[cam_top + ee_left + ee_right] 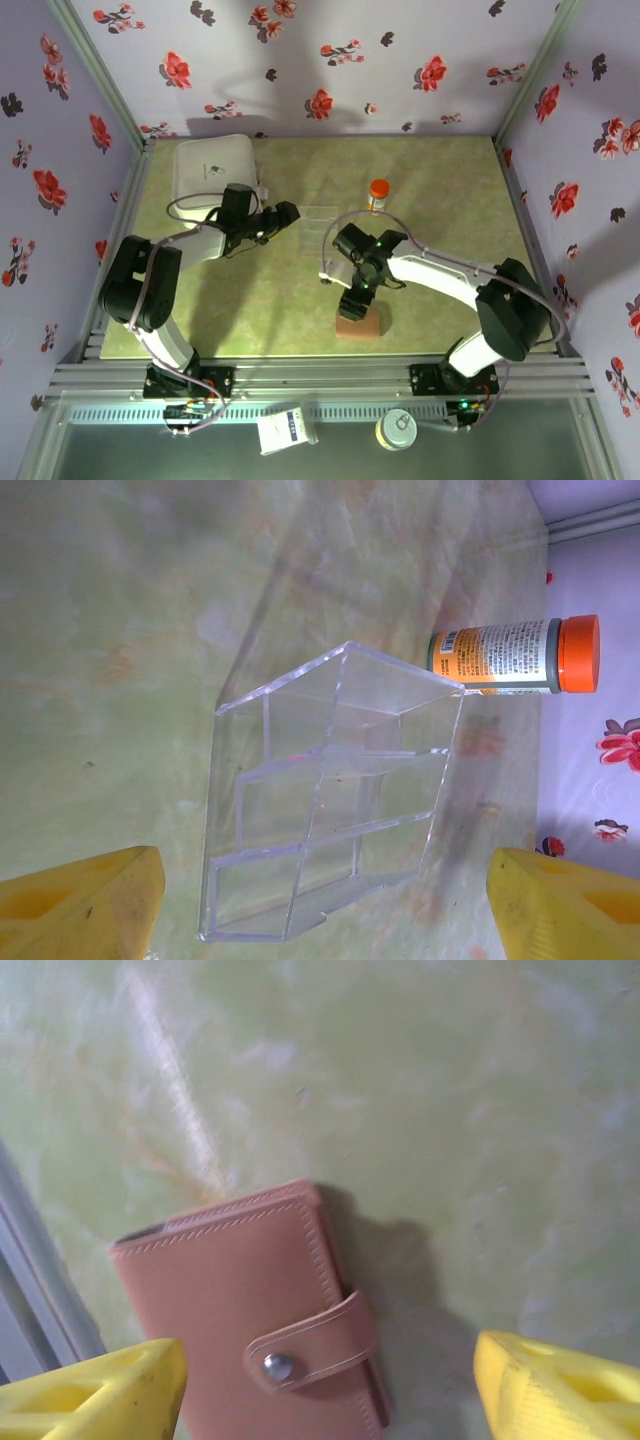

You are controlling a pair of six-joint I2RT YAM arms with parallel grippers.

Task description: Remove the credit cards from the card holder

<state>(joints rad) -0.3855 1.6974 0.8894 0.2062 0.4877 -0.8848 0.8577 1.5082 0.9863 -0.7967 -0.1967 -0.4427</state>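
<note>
A: Card holder (250, 1320), right wrist view: lower end cut off by the frame edge. Strap snapped shut, contents hidden.
B: Overhead, right gripper (352, 306) covers its far part. Bottle (515, 657) label?
A: Print too small to read. Clear tray (318, 220) barely discernible overhead.
B: White box (205, 165): near corner overlapped by left arm (205, 240).

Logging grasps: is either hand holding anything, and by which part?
Nothing is held. The right hand hovers open over the closed wallet; the left hand is open, facing the clear tray.
</note>
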